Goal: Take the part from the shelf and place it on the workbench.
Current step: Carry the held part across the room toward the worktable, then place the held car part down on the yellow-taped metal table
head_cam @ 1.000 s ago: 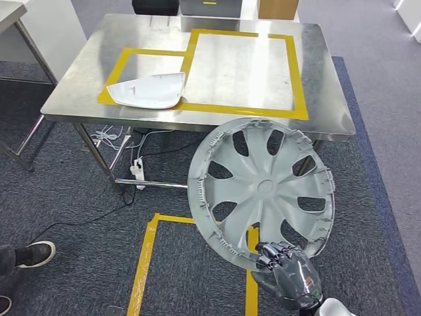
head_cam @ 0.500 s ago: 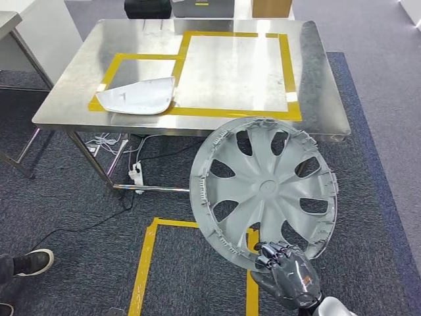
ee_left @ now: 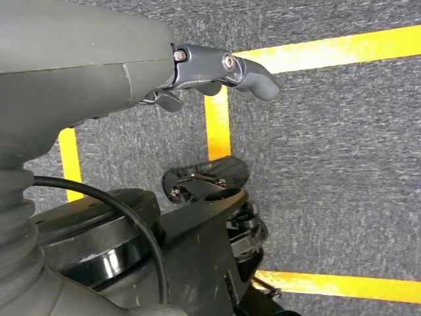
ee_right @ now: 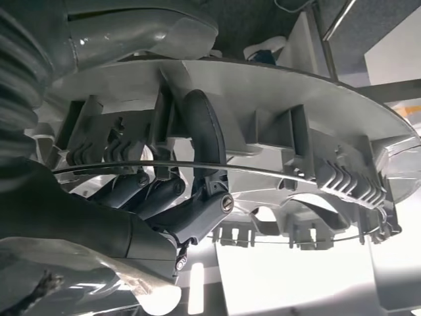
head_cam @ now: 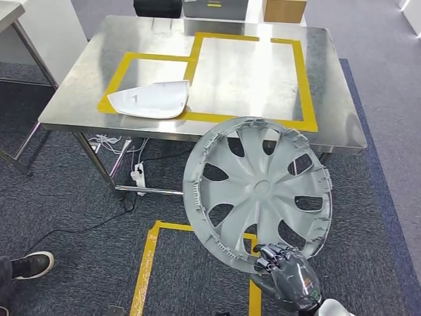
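Observation:
A large grey wheel cover (head_cam: 258, 192) with curved spokes is held up in front of the steel workbench (head_cam: 79, 92), its top rim overlapping the near table edge in the head view. My right hand (head_cam: 285, 276) grips the cover's lower rim, fingers hooked through it; the right wrist view shows the fingers (ee_right: 198, 131) curled around the ribbed rim of the cover (ee_right: 308, 131). My left hand (ee_left: 218, 69) hangs over the carpet with its fingers apart and nothing in it.
A white curved panel (head_cam: 148, 100) lies in the left yellow-taped box on the bench; the larger taped box (head_cam: 302, 79) to its right is bare. Cables and a power strip (head_cam: 136, 172) lie under the bench. A person's shoe (head_cam: 29, 263) is at lower left. Yellow floor tape (head_cam: 147, 263) marks the carpet.
The whole view has shifted slightly as the camera moved; the bench sits a little closer and further right. The wheel cover stays in my right hand, its rim now overlapping the bench edge more.

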`<move>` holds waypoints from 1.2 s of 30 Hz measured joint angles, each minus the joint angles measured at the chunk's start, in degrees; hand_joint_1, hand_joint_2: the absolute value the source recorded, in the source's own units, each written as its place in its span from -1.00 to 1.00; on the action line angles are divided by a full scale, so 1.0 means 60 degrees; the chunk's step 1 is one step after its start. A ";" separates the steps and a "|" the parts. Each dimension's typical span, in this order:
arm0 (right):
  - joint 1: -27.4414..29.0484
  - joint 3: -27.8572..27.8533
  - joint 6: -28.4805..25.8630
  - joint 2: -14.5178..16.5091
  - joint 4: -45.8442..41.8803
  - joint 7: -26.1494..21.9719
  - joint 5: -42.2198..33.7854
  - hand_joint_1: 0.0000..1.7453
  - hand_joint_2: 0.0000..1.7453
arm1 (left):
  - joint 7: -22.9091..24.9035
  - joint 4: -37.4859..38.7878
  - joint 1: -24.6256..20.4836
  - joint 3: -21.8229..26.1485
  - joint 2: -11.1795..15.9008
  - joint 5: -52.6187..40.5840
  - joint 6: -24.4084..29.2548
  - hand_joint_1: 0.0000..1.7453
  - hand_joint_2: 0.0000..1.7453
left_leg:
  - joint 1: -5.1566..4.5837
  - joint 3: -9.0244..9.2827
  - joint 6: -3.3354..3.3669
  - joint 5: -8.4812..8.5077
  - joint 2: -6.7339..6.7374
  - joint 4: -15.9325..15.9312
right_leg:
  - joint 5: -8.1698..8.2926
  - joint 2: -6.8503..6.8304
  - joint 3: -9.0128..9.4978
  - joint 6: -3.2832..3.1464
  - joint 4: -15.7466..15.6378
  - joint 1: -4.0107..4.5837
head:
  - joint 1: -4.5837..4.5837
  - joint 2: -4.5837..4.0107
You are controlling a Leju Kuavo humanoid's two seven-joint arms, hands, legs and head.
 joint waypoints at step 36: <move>-0.0097 -0.0156 -0.0042 0.0028 0.0043 -0.0198 -0.0138 1.00 1.00 | 0.0028 0.0000 -0.0031 -0.0049 -0.0050 -0.0005 -0.0002 -1.00 1.00 | -0.0079 0.0395 -0.0132 -0.0542 -0.0031 0.0138 | 0.1134 0.0023 0.0863 -0.0213 -0.2109 0.0102 | -0.0004 -0.0003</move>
